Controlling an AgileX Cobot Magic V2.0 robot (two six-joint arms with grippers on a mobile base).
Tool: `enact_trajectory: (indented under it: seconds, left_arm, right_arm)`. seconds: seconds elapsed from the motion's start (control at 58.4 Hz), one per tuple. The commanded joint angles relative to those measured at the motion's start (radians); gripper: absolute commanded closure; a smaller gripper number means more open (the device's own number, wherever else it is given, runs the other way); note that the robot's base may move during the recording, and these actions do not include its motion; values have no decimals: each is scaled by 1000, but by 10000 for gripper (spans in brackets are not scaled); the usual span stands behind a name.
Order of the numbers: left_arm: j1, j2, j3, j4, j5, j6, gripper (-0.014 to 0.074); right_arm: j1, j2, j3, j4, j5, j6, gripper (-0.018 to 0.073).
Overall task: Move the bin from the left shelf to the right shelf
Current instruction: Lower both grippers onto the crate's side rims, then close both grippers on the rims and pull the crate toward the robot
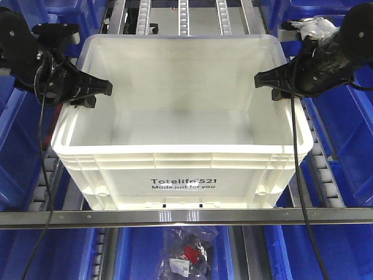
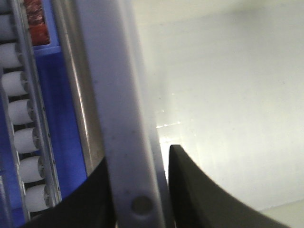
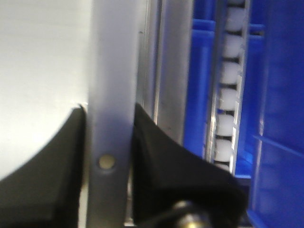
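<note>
Bin: one white bin [image 1: 175, 99] sits in the middle of a roller shelf, open side up, its front wall just behind a metal rail [image 1: 70, 217].
Left gripper: the left gripper [image 1: 95, 93] pinches the bin's left rim [image 2: 118, 118], one black finger [image 2: 199, 190] inside the wall and the other outside.
Right gripper: the right gripper [image 1: 273, 86] is clamped on the right rim [image 3: 111, 85], a finger [image 3: 166, 161] pressed to each side.
Around: blue bins [image 1: 17, 151] crowd both sides and the level below, close to the arms. A clear bag [image 1: 186, 254] of black and red parts lies under the rail.
Count: two grippers, one white bin, three roller tracks [image 1: 183, 11] behind it. The blue bins are cut off by the frame, so I cannot tell their number.
Materials: the bin is smooth, rectangular plastic with a ribbed rim and black print, "Totelife 521 Made just for you". The tracks hold small white cylinders [image 2: 21, 111] in metal channels.
</note>
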State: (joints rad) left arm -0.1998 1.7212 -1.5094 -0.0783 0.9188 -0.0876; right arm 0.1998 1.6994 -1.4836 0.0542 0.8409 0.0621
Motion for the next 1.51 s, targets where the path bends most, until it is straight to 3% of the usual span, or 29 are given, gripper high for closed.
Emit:
enact_trajectory:
  seconds: [0.0, 0.308, 0.496, 0.787, 1.01, 1.095, 1.266, 1.489]
  left_arm:
    - [0, -43, -29, 1, -18, 26, 605]
    - [-1, -51, -29, -7, 5, 11, 604]
    - [-2, -120, -29, -5, 7, -80, 604]
    - [-36, -220, -29, 1, 52, -85, 603]
    - [-67, -259, -29, 95, 127, -210, 603]
    - [-77, -269, -27, 107, 170, -221, 603]
    - [-103, -300, 2, 109, 194, -222, 603]
    - [-113, -371, 86, 132, 169, -286, 603]
  right_arm:
    - [-2, -37, -32, -7, -36, -27, 573]
    - [-2, -38, -32, -21, -1, -26, 567]
    - [-2, -52, -88, -22, 102, 30, 564]
    - [-1, -132, -144, -66, 176, 93, 559]
    - [63, -197, -143, -105, 228, 109, 559]
    - [96, -215, -143, -128, 259, 144, 559]
    - [128, -268, -53, -156, 233, 196, 559]
    - [129, -347, 59, -144, 191, 216, 559]
